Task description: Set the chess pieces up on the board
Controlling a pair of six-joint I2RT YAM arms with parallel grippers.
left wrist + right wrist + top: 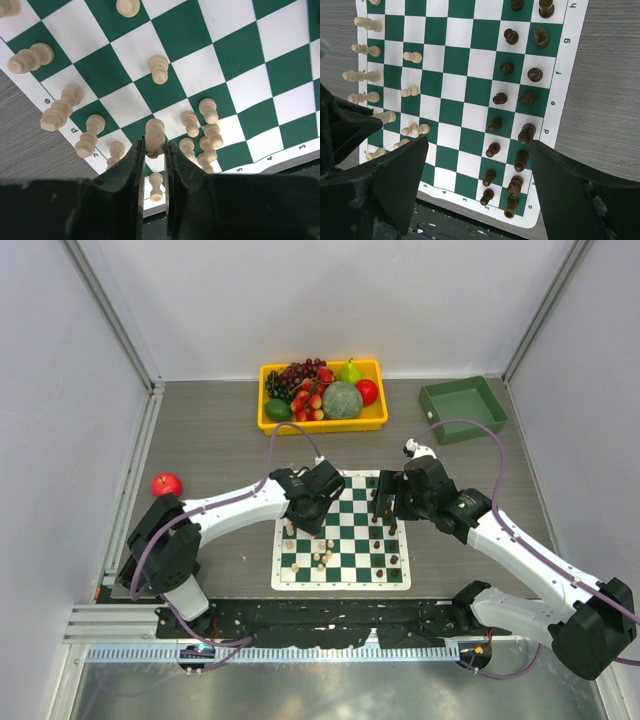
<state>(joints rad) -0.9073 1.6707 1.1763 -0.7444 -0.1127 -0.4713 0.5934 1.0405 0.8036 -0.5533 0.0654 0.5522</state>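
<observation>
The green and white board (352, 523) lies between my two arms. Cream chess pieces (159, 68) stand on its left side, some crowded near one corner (206, 137). Dark chess pieces (500, 98) stand in two rows along its right side. My left gripper (154, 147) hangs over the cream side, shut on a cream pawn (155, 132) pinched between its fingertips. From above, the left gripper (312, 512) sits over the board's left half. My right gripper (477, 145) hovers open and empty above the dark rows, and the top view places the right gripper (388, 508) over the board's right half.
A yellow tray (322, 426) full of fruit stands at the back centre. A green bin (463, 408) sits at the back right. A red apple (167, 484) lies on the table behind the left arm.
</observation>
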